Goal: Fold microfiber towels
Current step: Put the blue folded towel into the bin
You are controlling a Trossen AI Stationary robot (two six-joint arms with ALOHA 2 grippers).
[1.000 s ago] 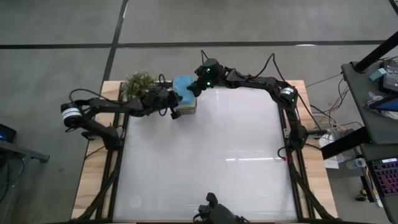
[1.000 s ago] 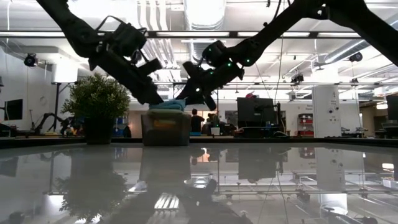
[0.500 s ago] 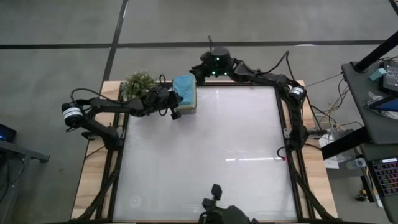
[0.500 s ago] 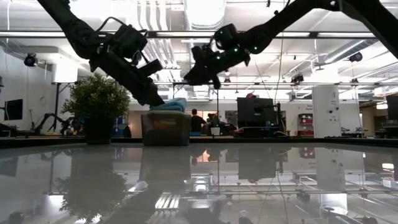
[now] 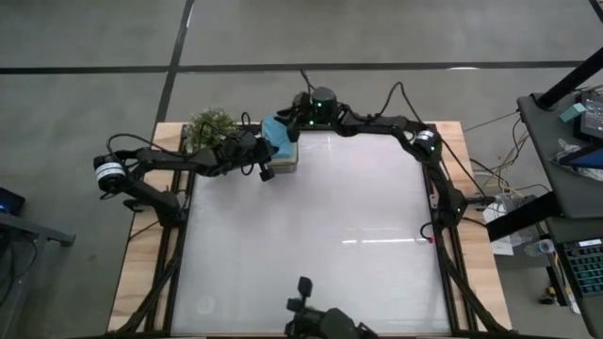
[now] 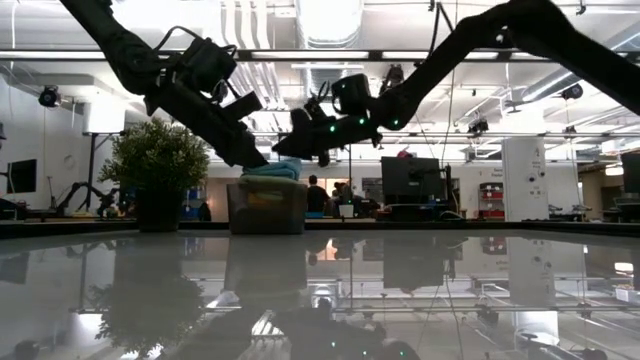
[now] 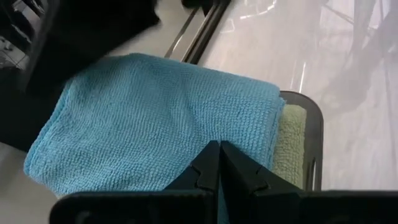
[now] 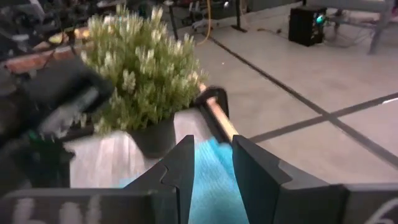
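Glossy table [image 5: 311, 235]: we saw left gripper [image 7: 217, 163] pressed together on light blue towel [image 7: 155, 118]; right gripper [image 8: 213, 163] spread above box [image 6: 266, 207].

towels [image 5: 278, 132] in box [image 5: 285, 162] | plant [image 5: 209, 127] left of box | table [image 5: 311, 235] far edge

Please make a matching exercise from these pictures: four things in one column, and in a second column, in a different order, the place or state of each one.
Things:
1. light blue towel
2. sage green towel
3. potted plant
4. left gripper

Places or states:
A. fingers shut, at the edge of the top towel
B. on top of the stack in the dark box
C. at the table's far left corner, beside the box
D. under the top towel, only its edge showing

Pairs: 1-B, 2-D, 3-C, 4-A
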